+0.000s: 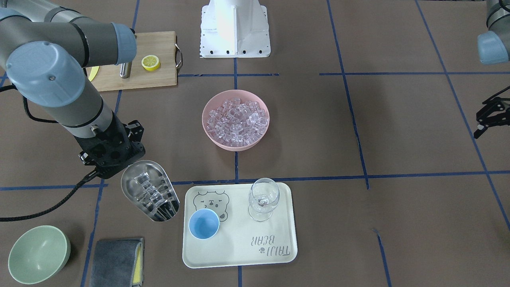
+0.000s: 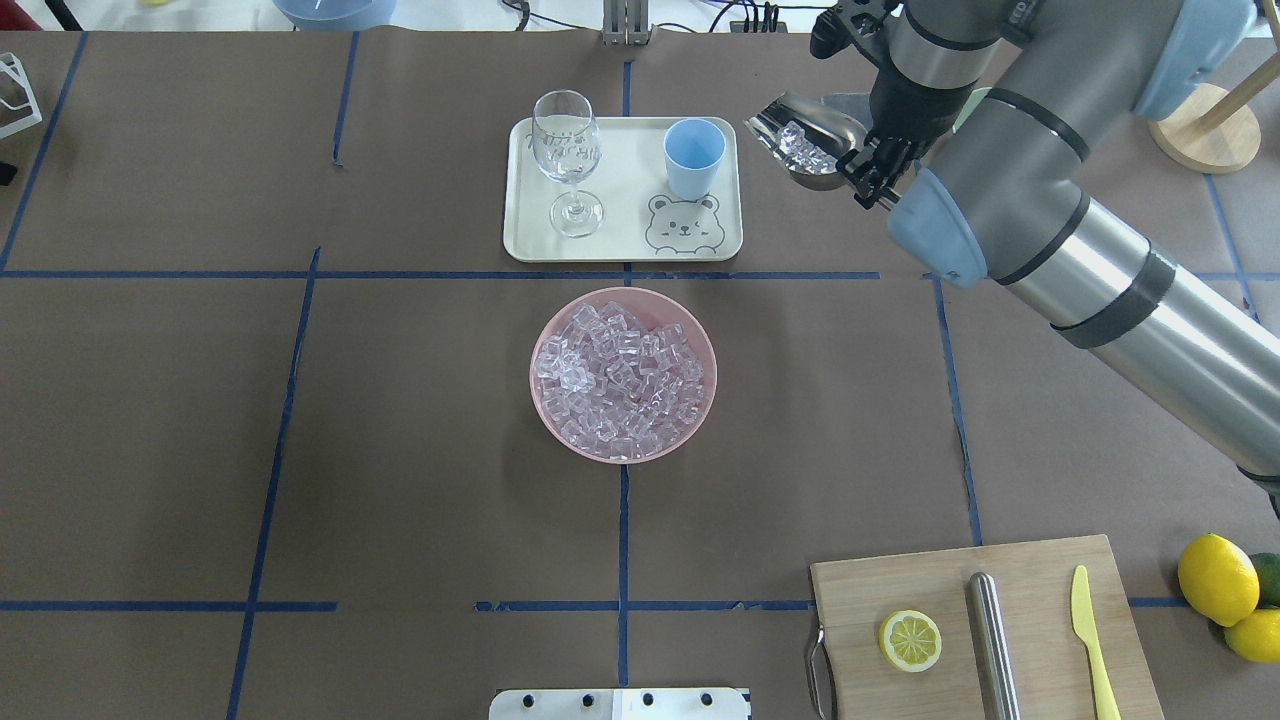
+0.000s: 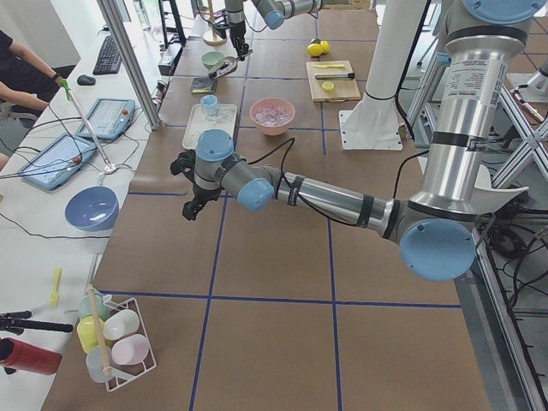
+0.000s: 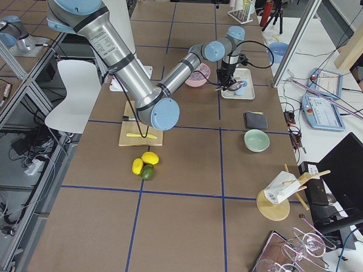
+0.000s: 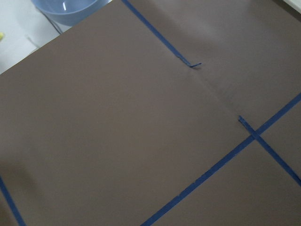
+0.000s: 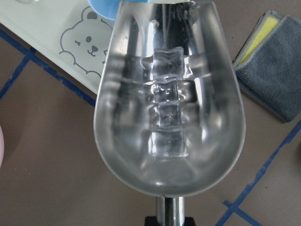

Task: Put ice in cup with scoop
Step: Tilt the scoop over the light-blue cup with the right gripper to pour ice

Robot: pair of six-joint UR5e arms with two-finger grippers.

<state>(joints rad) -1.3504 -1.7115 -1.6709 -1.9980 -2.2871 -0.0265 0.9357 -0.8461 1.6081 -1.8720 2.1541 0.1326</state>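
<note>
Clamped on the short handle of the scoop [image 1: 149,192]: the right gripper [image 1: 115,157], at mid-left of the front-facing view. Carries a single row of ice [image 6: 167,117] down the middle of the trough, held above the worktop [image 1: 358,223] just off the left edge of the tray [image 1: 239,255].

Long axis of the scoop from handle at upper left to open lip at lower right, aimed toward the cup [image 1: 203,224]. Cup upright at the tray's left edge, below the bear print, near the lip but apart from it and lower right of it. From the right wrist camera, only a sliver of blue past the lip at top left, a little off the axis.

Probably calls for a short advance along that axis with a slight sideways correction before tipping. Otherwise risks cubes landing on the tray.

Left gripper [image 1: 489,116] at the far right edge, fingers apart, holding nothing, well away from the cup. Plainly the right arm's job.
</note>
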